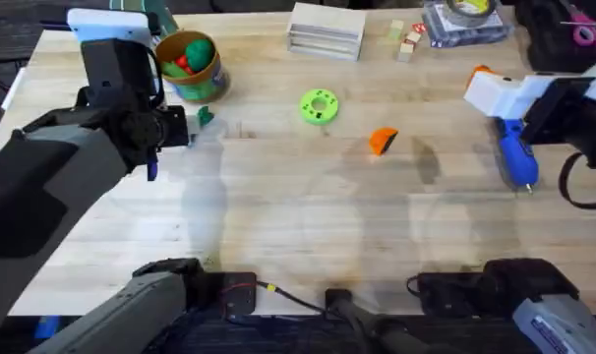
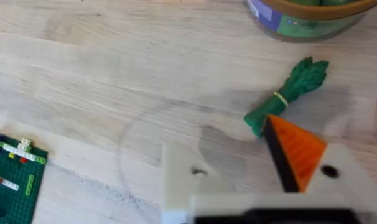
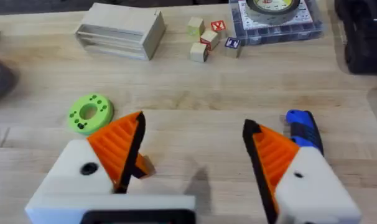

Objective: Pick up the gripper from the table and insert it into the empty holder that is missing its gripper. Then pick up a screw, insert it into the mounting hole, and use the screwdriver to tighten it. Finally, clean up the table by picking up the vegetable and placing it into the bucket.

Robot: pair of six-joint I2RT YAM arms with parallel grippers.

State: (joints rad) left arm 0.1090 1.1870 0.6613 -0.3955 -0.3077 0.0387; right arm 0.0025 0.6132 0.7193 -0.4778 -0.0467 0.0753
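Gripper [image 1: 382,141], small orange ribbed wedge on table [image 1: 298,226], prob light & stiff, pinch across flat sides w/ right gripper [image 3: 195,155], wide open; left gripper [image 2: 251,168] empty, gap can't tell

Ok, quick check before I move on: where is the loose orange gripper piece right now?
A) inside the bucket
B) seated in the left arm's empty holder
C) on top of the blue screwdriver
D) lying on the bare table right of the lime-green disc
D: the gripper lies loose on the table, right of the lime-green disc, and the left arm's holder has no orange pad.
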